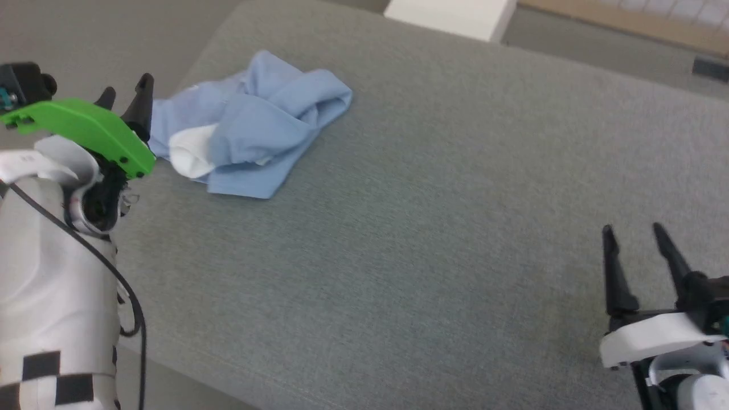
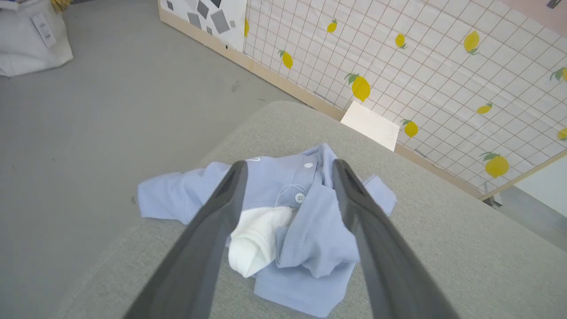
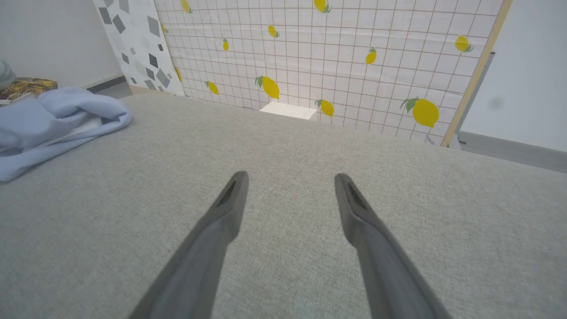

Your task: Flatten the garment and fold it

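Light-blue garment [image 1: 250, 125] crumpled at far-left end of grey cushion [image 1: 427, 228] — just beyond left gripper [image 1: 127, 85], fingers spread, nothing pinched; well apart from right gripper [image 1: 633, 228] — fingers spread too, over bare cushion

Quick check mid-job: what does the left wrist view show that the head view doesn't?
Left wrist view: two small white buttons and a lemon-printed grid wall. Head view: the right gripper, fingers open, above bare grey fabric cushion. Both: the crumpled light blue polo shirt with its white collar, and the left gripper, fingers open, at the shirt.
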Controlling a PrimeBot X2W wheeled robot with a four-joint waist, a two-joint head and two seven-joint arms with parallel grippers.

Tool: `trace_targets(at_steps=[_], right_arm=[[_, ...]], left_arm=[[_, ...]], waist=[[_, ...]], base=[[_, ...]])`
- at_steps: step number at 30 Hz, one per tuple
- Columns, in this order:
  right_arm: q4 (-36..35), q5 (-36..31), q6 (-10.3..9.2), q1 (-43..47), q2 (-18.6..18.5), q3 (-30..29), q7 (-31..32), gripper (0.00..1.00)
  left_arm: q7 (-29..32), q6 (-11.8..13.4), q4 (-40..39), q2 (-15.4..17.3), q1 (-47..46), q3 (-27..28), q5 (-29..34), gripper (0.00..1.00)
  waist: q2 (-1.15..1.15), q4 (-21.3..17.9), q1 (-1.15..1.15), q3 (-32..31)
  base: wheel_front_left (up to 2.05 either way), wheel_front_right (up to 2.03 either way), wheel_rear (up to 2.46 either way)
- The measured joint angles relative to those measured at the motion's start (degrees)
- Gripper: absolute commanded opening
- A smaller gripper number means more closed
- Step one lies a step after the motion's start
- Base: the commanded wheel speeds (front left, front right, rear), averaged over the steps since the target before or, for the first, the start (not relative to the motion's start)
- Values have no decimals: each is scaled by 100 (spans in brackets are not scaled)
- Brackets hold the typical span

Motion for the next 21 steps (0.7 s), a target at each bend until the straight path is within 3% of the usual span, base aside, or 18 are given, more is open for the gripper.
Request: trace_targets(at_steps=[4,12,18,19,20,21], right_arm=[[-292,-34,0,-5,-1,-219,81,100],[-620,-37,0,-2,-2,-391,151,100],[-653,-35,0,-6,-1,-379,172,100],[-653,-35,0,-6,-1,-388,172,100],[-650,-31,0,-6,-2,-382,172,100],[-643,-2,0,-8,-2,-363,172,100]], left_arm=[[616,30,319,44,-232,44,-269,100],[1527,46,853,-167,-308,-126,-611,100],[1648,133,967,-109,-303,-279,-532,100],[1614,134,940,-105,-303,-290,-500,34],[1344,134,881,-103,-292,-268,-447,0],[1078,140,847,-109,-281,-232,-411,0]], waist=[[0,-175,0,423],[0,-486,1,1193],[0,-610,1,1431],[0,-616,1,1435],[0,-616,1,1426],[0,-616,1,1411]], base=[[0,0,0],[0,0,0],[0,0,0],[0,0,0],[0,0,0],[0,0,0]])
